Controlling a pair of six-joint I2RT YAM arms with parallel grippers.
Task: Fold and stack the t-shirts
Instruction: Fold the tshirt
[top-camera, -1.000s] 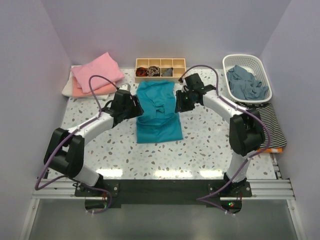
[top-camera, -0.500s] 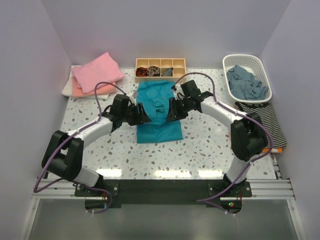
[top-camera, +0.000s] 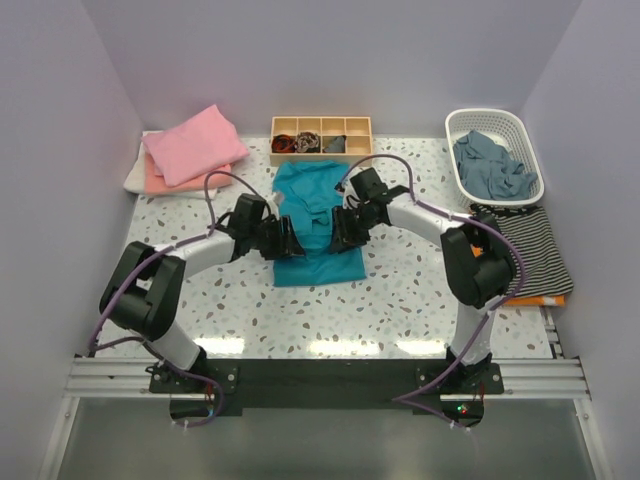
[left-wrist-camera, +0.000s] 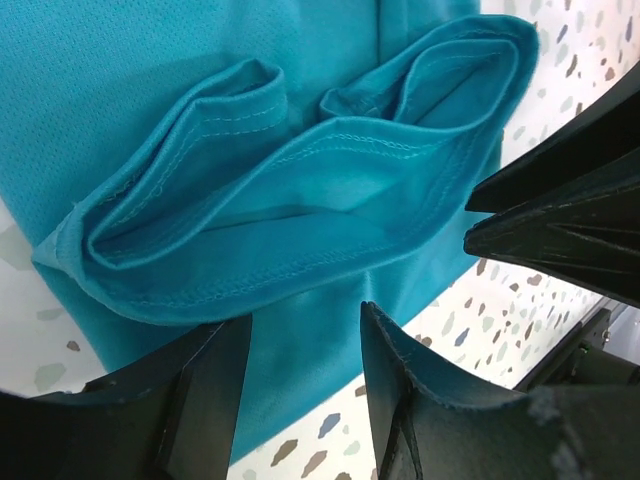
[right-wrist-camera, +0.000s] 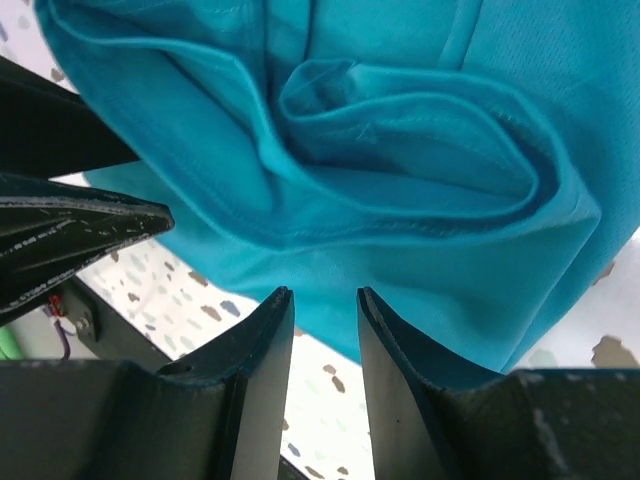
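Teal t-shirt (top-camera: 318, 222) is lying flat at the middle of the table (top-camera: 410, 295), its long axis running away from the arm bases and its sides turned in, so it is reading as a narrow rectangle. Both arms are reaching inward and meeting over its midsection. Left gripper (left-wrist-camera: 303, 318) is hovering just above the cloth, jaws parted and nothing between them. Its wrist view is showing a loose double loop of hemmed fabric, probably the shirt's bottom hem, bunching just ahead of the fingertips. Right gripper (right-wrist-camera: 323, 295) is sitting opposite, also released and empty, though its gap is narrower, with a similar puckered fold ahead of it. Each wrist view is catching the other gripper's dark fingers at its edge, so the two are working near each other. Pink and peach folded t-shirts (top-camera: 188, 152) are sitting stacked at the far left corner. A white basket (top-camera: 483, 113) at far right is holding blue-grey cloth. Judgement: folding is partway through, with the side folds looking done and a first lengthwise fold already made. The next move is probably calling for both grippers to pinch all layers at one end, lift evenly and carry that end over the other. The loose hem loops are looking liable to spill out.
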